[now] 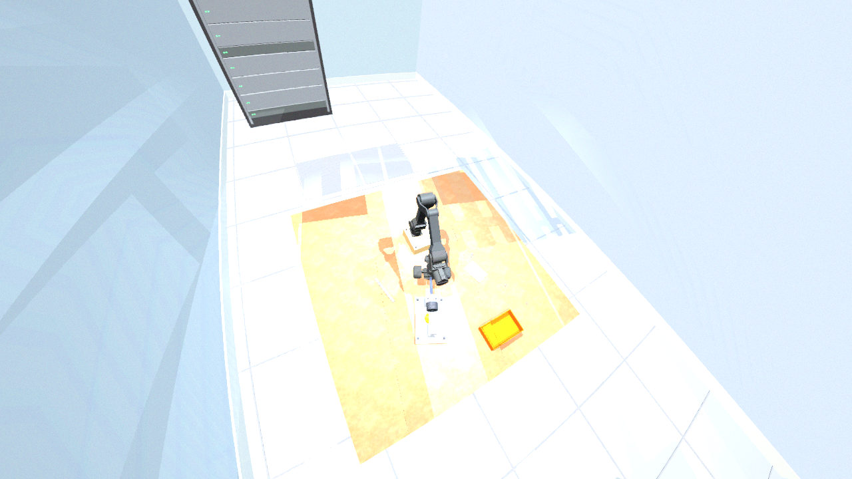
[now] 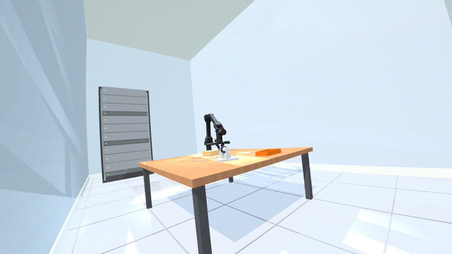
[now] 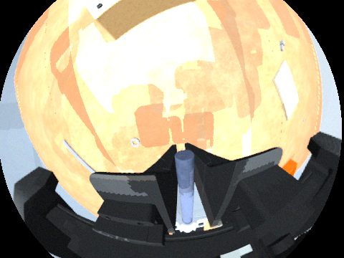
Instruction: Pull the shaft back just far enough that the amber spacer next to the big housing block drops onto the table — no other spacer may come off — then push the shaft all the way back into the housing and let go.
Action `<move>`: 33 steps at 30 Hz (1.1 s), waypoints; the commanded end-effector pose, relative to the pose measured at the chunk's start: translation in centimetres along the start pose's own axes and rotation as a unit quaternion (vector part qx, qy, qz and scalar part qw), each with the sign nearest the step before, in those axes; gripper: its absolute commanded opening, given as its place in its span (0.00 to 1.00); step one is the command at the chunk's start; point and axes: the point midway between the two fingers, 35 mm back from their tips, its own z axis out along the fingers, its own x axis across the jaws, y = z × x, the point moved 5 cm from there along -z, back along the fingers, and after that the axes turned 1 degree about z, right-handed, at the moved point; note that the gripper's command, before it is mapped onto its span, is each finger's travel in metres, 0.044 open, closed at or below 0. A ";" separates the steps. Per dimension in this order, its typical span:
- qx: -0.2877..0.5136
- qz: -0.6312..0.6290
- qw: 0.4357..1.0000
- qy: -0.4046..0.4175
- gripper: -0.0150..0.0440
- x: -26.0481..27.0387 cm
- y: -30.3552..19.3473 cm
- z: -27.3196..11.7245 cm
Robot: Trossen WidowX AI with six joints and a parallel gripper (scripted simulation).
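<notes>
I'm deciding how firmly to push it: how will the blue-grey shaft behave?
The smooth blue-grey cylindrical shaft looks stiff, being straight and thick. Its round, glossy side may slip or twist between the black gripper's flat fingers.

A smooth blue-grey shaft (image 1: 431,287) (image 3: 185,179), round-ended, lies roughly level, gripped between the fingers of the gripper (image 1: 430,277) (image 2: 219,147) (image 3: 180,147). Beyond the gripper, a dark, round collar (image 1: 431,307) (image 2: 223,149) surrounds the shaft line; individual spacers within it are indistinct. Farther out is the white housing block (image 1: 432,331) (image 2: 227,155). The small amber spacer (image 1: 426,319) (image 2: 222,157) is off the shaft, low beside the housing, beyond and below the gripper; its tilt is unclear.
</notes>
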 end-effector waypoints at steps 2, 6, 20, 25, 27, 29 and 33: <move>-0.001 0.002 1.000 -0.001 0.25 0.0 -0.1 0.0; -0.001 0.002 1.000 -0.001 0.25 0.0 -0.3 0.0; 0.000 0.002 1.000 -0.001 0.25 0.0 -0.7 0.0; 0.000 0.002 1.000 -0.001 0.25 0.0 -0.9 0.0; 0.000 0.002 1.000 -0.001 0.25 0.0 -1.0 0.0; 0.000 0.002 1.000 -0.001 0.25 0.0 -1.0 0.0; 0.000 0.002 1.000 -0.001 0.25 0.0 -1.2 0.0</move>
